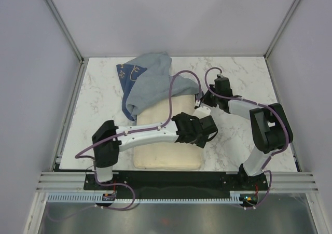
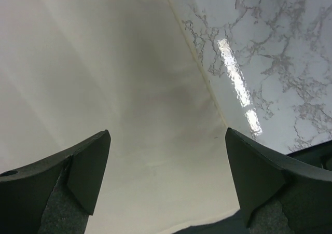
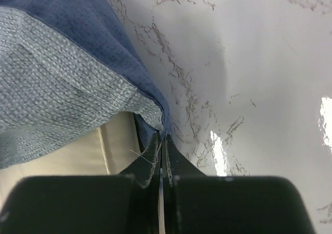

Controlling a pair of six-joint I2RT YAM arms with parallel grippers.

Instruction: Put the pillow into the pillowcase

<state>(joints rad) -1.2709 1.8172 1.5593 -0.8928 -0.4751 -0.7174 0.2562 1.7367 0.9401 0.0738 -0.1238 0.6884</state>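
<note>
The pillow (image 1: 155,151) is laid flat on the worktop (image 1: 104,88), near the front edge and between the two arm bases. Its far end is covered by the pillowcase (image 1: 150,81), which is heaped toward the rear of the worktop. The paler inner face is turned outward over most of the heap, and a darker blue panel with yellow markings is exposed at the rear left. The left claw (image 1: 204,133) is held over the right-hand part of the pillow, close to its right edge. In the left wrist view its fingers (image 2: 88,166) are seen spread wide apart with nothing between them. Whether the cream fabric below is touched by them cannot be determined. The right claw (image 3: 163,140) is closed on the hem of the pillowcase at the corner nearest the right arm. The dark blue edge is pinched between the two fingertips, just beside the far right corner of the pillow, and the marbled worktop is seen immediately to the right of the pinched hem.
</note>
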